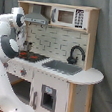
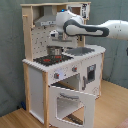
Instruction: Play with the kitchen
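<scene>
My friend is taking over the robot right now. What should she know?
Gripper: hanging over the hob of the kitchen, by a metal pot; whether it grips the pot cannot be told.
Kitchen: oven door hangs open in the second exterior view; sink and faucet are untouched.
Done: oven opened.
Left: probably the pot play, then closing the oven door.

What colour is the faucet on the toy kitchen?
Black. The curved faucet stands behind the grey sink, clearest in the first exterior view.
</scene>
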### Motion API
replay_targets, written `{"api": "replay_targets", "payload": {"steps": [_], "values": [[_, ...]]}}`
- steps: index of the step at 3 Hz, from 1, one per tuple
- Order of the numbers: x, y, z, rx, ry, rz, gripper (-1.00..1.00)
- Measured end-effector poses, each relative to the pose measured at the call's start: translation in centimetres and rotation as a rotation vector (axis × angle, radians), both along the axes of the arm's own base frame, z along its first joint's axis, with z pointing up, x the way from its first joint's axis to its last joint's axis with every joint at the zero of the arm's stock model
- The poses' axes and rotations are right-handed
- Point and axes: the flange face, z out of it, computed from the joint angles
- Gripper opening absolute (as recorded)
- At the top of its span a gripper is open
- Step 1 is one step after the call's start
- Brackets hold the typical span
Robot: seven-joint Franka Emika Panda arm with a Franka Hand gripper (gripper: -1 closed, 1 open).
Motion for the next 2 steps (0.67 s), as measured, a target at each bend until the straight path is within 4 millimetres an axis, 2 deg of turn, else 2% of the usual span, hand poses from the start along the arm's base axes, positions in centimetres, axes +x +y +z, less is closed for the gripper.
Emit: {"api": "replay_targets", "payload": {"steps": [2], "values": [[-2.7, -2.9, 5.0, -0.014, 0.021, -0.109, -1.00]]}}
